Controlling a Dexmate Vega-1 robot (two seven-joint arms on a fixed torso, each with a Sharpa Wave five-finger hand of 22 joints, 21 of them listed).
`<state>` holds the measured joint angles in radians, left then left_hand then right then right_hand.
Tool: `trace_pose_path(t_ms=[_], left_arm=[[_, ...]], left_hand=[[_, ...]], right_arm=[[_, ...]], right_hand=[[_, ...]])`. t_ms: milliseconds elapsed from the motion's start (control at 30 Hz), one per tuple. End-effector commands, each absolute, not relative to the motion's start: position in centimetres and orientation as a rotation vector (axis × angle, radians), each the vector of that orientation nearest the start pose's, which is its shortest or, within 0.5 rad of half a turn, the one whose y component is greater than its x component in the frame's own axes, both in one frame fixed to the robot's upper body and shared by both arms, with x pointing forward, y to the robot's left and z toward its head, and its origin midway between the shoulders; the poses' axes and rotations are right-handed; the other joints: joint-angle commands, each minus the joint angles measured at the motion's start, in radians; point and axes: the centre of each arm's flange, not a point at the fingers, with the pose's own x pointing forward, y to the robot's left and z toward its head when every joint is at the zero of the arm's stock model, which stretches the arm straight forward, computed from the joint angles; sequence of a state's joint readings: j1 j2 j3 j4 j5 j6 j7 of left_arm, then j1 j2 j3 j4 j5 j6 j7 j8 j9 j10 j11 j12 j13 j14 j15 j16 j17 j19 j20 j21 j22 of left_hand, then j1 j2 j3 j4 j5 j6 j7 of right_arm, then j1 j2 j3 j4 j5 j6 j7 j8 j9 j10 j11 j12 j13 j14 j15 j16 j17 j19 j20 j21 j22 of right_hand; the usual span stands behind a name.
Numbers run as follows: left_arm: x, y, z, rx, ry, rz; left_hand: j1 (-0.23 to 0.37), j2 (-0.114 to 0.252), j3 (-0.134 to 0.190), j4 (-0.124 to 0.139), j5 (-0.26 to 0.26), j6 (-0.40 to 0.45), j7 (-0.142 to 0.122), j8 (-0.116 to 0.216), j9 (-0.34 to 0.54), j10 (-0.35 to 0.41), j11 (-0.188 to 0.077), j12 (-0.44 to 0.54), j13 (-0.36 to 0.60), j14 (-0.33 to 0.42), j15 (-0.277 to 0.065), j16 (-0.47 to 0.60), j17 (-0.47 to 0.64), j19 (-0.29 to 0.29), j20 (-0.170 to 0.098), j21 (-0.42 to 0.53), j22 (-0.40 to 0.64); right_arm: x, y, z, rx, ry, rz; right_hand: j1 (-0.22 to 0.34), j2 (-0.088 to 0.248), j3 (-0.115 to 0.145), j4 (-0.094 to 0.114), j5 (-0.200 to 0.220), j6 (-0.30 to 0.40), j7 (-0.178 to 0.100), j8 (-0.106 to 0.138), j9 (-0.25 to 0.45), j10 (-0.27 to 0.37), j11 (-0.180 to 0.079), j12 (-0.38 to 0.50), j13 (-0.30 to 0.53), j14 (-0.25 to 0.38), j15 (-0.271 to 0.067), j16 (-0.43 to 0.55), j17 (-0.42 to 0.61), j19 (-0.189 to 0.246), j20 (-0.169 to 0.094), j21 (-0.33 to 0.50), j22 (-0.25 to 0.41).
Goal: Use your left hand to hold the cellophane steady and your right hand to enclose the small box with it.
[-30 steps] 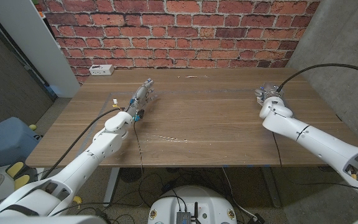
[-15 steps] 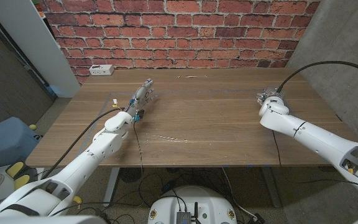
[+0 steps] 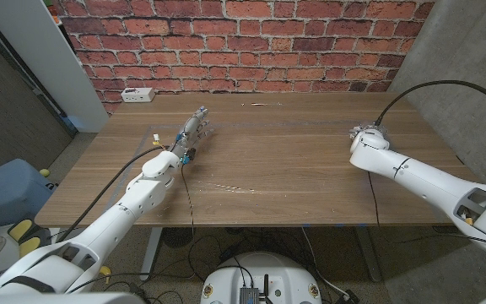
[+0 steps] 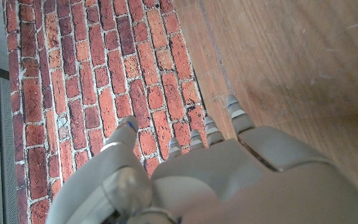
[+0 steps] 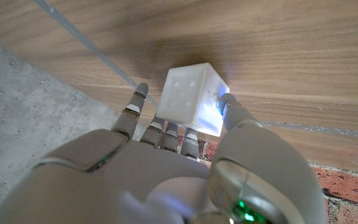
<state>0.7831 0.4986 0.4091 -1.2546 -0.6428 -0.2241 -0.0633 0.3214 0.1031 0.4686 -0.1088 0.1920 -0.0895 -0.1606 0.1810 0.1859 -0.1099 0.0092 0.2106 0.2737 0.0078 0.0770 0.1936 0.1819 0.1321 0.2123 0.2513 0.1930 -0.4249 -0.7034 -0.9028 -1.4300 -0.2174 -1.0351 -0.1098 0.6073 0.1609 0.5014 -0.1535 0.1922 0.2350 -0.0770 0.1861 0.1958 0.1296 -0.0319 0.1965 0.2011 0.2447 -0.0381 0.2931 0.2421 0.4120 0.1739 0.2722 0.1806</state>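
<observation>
The right hand (image 5: 166, 168) is open at a small white box (image 5: 194, 99), which sits just past its fingertips (image 5: 227, 102), thumb to one side and the other fingers on the opposite side, over the wooden table (image 5: 278, 56). In the head view that hand (image 3: 364, 135) is largely hidden behind its own wrist. Well across the table from it, the left hand (image 3: 194, 131) reaches out with fingers straight and slightly apart, holding nothing. Beyond it, a white power strip (image 3: 137, 95) lies near the brick wall (image 3: 243, 42). No cellophane can be made out.
</observation>
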Motion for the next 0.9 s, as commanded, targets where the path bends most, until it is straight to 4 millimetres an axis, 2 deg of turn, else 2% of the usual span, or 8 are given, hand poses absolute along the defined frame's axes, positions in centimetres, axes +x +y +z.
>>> trace_pose_path(t_ms=[33, 100, 133, 200, 267, 433, 533, 900], left_arm=[[67.1, 27.6, -2.5, -0.006, -0.520, -0.249], [67.2, 27.6, -2.5, -0.005, -0.519, -0.251], [67.2, 27.6, -2.5, -0.006, -0.519, -0.251], [67.3, 27.6, -2.4, -0.005, -0.518, -0.252], [67.3, 27.6, -2.4, -0.003, -0.516, -0.252], [67.5, 27.7, -2.3, -0.003, -0.511, -0.254], [67.6, 27.7, -2.2, 0.001, -0.511, -0.254], [67.8, 27.8, -2.0, 0.002, -0.507, -0.260]], left_hand=[[-0.009, 0.001, 0.004, -0.003, -0.001, 0.000, 0.000, 0.005, 0.002, 0.000, -0.002, -0.001, 0.002, 0.008, 0.003, 0.003, 0.000, 0.002, 0.003, -0.002, 0.004], [-0.010, 0.002, 0.004, -0.003, -0.001, 0.000, 0.000, 0.005, 0.002, 0.000, -0.003, -0.001, 0.001, 0.009, 0.004, 0.003, 0.000, 0.002, 0.003, -0.002, 0.004], [-0.010, 0.002, 0.004, -0.003, -0.001, 0.000, 0.000, 0.005, 0.002, 0.000, -0.003, -0.001, 0.000, 0.009, 0.004, 0.003, 0.000, 0.002, 0.003, -0.002, 0.004], [-0.010, 0.002, 0.004, -0.003, -0.001, 0.001, 0.000, 0.006, 0.002, -0.001, -0.003, -0.001, 0.000, 0.009, 0.003, 0.003, 0.000, 0.002, 0.003, -0.002, 0.004], [-0.011, 0.002, 0.004, -0.003, -0.001, 0.001, -0.001, 0.006, 0.001, 0.000, -0.003, -0.001, -0.001, 0.009, 0.003, 0.003, 0.000, 0.002, 0.003, -0.002, 0.004], [-0.012, 0.003, 0.004, -0.003, -0.001, 0.001, -0.001, 0.006, 0.001, -0.001, -0.003, -0.001, -0.003, 0.011, 0.003, 0.003, 0.000, 0.002, 0.003, -0.003, 0.004], [-0.013, 0.003, 0.005, -0.003, -0.001, 0.001, -0.001, 0.006, 0.001, -0.001, -0.002, -0.001, -0.004, 0.011, 0.003, 0.002, 0.000, 0.002, 0.003, -0.003, 0.004], [-0.014, 0.005, 0.006, -0.003, -0.001, 0.001, 0.001, 0.006, 0.000, 0.003, 0.000, 0.000, -0.009, 0.012, 0.002, 0.001, 0.001, 0.003, 0.003, -0.004, 0.004]], right_arm=[[68.5, -35.0, -0.2, -1.216, 0.265, -0.487], [68.7, -34.9, -0.1, -1.221, 0.265, -0.497], [68.7, -34.8, -0.1, -1.225, 0.259, -0.506], [68.8, -34.7, -0.1, -1.238, 0.245, -0.521], [68.7, -34.4, -0.2, -1.255, 0.215, -0.560], [68.1, -33.8, -0.1, -1.281, 0.073, -0.642], [67.5, -33.3, 0.1, -1.280, -0.015, -0.675], [66.3, -30.7, 1.0, -1.333, -0.225, -0.731]], right_hand=[[0.046, 0.023, -0.003, 0.001, 0.002, 0.044, 0.007, 0.026, 0.000, 0.064, -0.015, 0.024, 0.001, 0.149, -0.077, 0.079, 0.027, 0.122, -0.083, 0.043, 0.010], [0.092, 0.033, 0.011, -0.001, 0.003, 0.097, 0.004, 0.040, 0.000, 0.129, -0.022, 0.042, 0.001, 0.248, -0.110, 0.137, 0.056, 0.182, -0.130, 0.072, 0.015], [0.133, 0.037, 0.028, -0.008, 0.004, 0.123, 0.004, 0.045, 0.000, 0.152, -0.025, 0.045, 0.001, 0.282, -0.124, 0.164, 0.076, 0.222, -0.156, 0.093, 0.020], [0.252, 0.050, 0.074, -0.005, 0.007, 0.212, 0.003, 0.062, 0.002, 0.240, -0.025, 0.066, 0.004, 0.423, -0.167, 0.263, 0.153, 0.298, -0.219, 0.159, 0.040], [0.372, 0.053, 0.132, 0.005, 0.013, 0.326, 0.006, 0.085, 0.004, 0.330, -0.029, 0.087, 0.008, 0.515, -0.189, 0.318, 0.221, 0.306, -0.236, 0.215, 0.062], [0.563, 0.047, 0.172, 0.014, 0.008, 0.580, 0.010, 0.131, 0.017, 0.558, -0.024, 0.138, 0.035, 0.645, -0.193, 0.383, 0.337, 0.239, -0.277, 0.344, 0.120], [0.602, 0.041, 0.167, 0.013, 0.006, 0.646, 0.016, 0.144, 0.024, 0.627, -0.017, 0.163, 0.056, 0.675, -0.194, 0.392, 0.364, 0.232, -0.292, 0.396, 0.138], [0.630, 0.034, 0.156, 0.005, 0.006, 0.698, 0.021, 0.156, 0.030, 0.673, -0.021, 0.180, 0.076, 0.699, -0.194, 0.399, 0.387, 0.224, -0.299, 0.441, 0.150]])
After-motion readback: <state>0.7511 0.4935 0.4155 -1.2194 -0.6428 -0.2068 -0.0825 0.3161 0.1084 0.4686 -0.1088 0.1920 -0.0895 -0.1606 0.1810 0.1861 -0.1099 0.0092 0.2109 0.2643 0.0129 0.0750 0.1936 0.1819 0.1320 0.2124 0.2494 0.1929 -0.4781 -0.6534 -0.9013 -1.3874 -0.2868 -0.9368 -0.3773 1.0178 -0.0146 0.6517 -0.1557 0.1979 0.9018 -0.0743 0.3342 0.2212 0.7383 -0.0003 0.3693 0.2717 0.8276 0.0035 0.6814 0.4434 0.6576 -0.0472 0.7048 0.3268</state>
